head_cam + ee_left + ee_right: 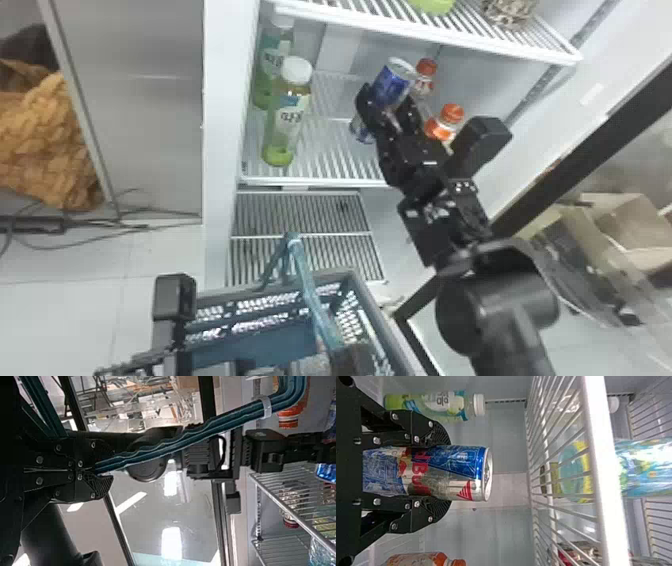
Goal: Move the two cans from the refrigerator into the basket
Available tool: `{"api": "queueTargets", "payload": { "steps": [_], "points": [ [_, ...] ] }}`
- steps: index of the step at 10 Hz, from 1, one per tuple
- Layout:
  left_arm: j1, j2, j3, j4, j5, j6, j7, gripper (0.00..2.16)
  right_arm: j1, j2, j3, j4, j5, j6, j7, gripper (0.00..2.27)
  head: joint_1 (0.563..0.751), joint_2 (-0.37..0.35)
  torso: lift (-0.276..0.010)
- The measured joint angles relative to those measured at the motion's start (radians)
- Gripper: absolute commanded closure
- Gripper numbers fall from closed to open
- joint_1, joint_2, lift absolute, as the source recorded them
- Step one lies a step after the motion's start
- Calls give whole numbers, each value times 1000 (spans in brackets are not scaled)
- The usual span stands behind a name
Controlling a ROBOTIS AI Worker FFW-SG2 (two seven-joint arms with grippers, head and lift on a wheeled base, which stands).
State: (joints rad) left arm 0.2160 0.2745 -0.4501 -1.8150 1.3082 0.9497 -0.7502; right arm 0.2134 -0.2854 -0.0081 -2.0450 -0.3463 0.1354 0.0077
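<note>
Can [394,85] in the right gripper [387,101], inside the refrigerator [220,125], above the middle shelf [320,182]. It sits right of the shelf's middle, between the green bottles [287,117] along the left edge and the orange-capped bottles [444,125] toward the right edge. Cannot tell if its base touches the shelf.

Looks: slim can, glossy blue and silver in slanting panels, red lettering across the body, a red striped triangle near the top. Pale metal rim, lid end up, can roughly upright. Right wrist view: the two black fingers pinch it from opposite sides.

Below one finger, head view, a blue-and-silver patch [361,131]; cannot tell whether it is this can's lower part or the second can.

Left gripper [348,356] out of the head view. Left wrist view: its fingers are pressed together on a teal strap [190,435]. Basket: grey, openwork sides, in front of the refrigerator, lower than the shelf.
</note>
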Motion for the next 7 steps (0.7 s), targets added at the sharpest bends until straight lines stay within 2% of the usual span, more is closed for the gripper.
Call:
{"api": "queueTargets", "payload": {
  "steps": [4,7],
  "points": [
    [6,0,6,0,0,0,-1,1181,185,1,-54,-236,-22,131,8,889,695,-350,-276],
    [10,1,9,0,0,-2,-3,1181,318,17,-97,-400,-57,223,9,889,695,-350,-276]
  ]
}}
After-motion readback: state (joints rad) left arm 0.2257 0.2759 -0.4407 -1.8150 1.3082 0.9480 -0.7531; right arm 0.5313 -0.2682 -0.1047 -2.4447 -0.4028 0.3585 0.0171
